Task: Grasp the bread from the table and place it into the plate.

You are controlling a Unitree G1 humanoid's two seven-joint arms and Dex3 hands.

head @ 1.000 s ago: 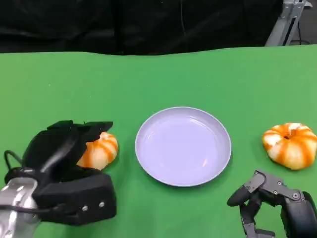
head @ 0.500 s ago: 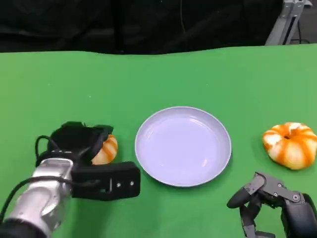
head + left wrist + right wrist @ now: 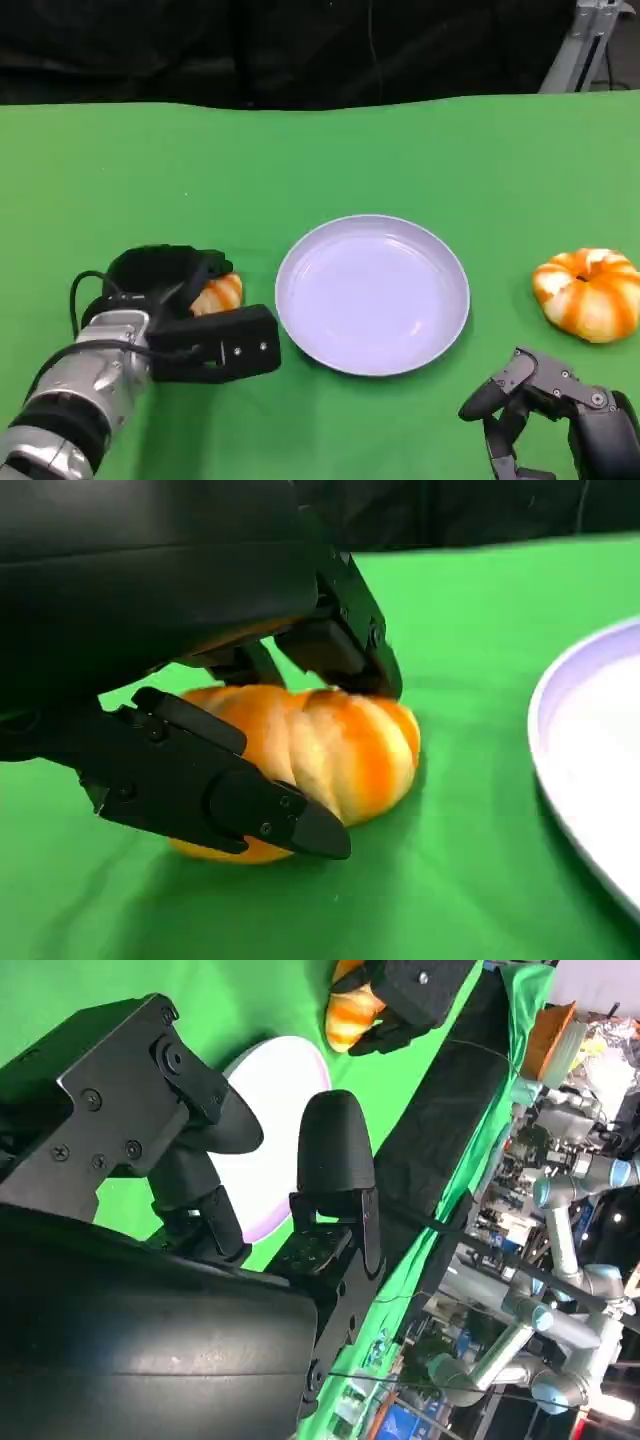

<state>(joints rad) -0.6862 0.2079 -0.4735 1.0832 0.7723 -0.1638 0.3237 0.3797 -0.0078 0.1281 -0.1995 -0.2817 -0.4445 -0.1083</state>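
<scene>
An orange-and-white striped bread [image 3: 222, 293] lies on the green table just left of the pale lavender plate [image 3: 300, 250]. My left hand [image 3: 165, 285] is down over it and covers most of it. In the left wrist view the fingers [image 3: 340, 640] press on the top of the bread [image 3: 340, 750] and the thumb [image 3: 220, 790] wraps its near side, while the loaf still rests on the cloth beside the plate [image 3: 590, 770]. My right hand [image 3: 545, 410] hangs near the table's front right, holding nothing, fingers bent and apart.
A second striped bread [image 3: 588, 293] sits to the right of the plate, ahead of my right hand. The green table [image 3: 320, 160] ends at a black backdrop behind. A metal stand [image 3: 585, 40] stands past the far right corner.
My left hand has swung round, come down over the left bread and begun to close its fingers around it. The right hand, plate and second bread have stayed put.
</scene>
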